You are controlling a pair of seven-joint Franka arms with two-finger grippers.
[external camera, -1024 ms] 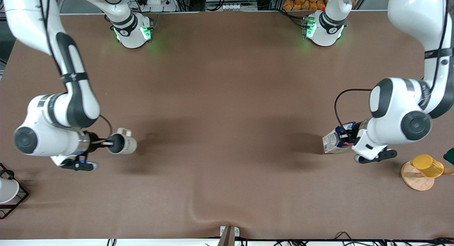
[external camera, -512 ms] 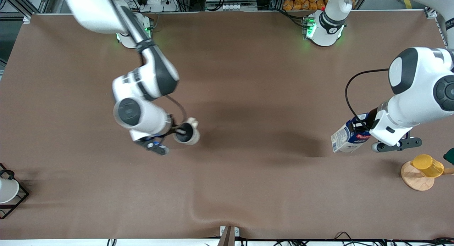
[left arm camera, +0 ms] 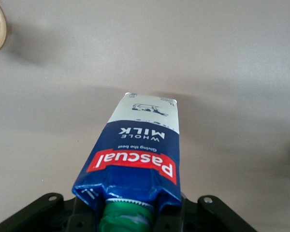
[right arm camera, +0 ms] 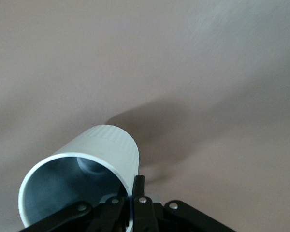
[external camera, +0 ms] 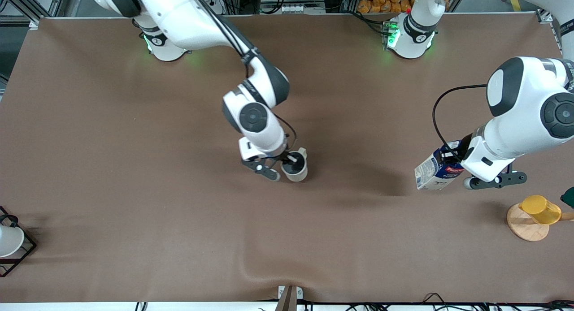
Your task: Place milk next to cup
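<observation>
The cup point(external camera: 297, 170), off-white with a grey inside, hangs over the middle of the table. My right gripper point(external camera: 290, 159) is shut on its rim, one finger inside and one outside. In the right wrist view the cup point(right arm camera: 87, 162) fills the lower part, with the right gripper point(right arm camera: 133, 193) pinching its wall. The milk point(external camera: 434, 172), a dark blue and white carton, hangs tilted over the left arm's end of the table. My left gripper point(external camera: 452, 160) is shut on its top. The left wrist view shows the milk point(left arm camera: 140, 150) with its green cap between the fingers of the left gripper point(left arm camera: 128, 217).
A yellow cup point(external camera: 540, 209) lies on a wooden disc point(external camera: 525, 228) at the left arm's end, nearer the front camera than the milk. A white cup point(external camera: 9, 240) sits in a black wire rack point(external camera: 26, 252) at the right arm's end. The brown table cover bulges near the front edge point(external camera: 269, 266).
My right arm has swung the cup from the right arm's end of the table to its middle. The left gripper has lifted and shifted the milk slightly.
</observation>
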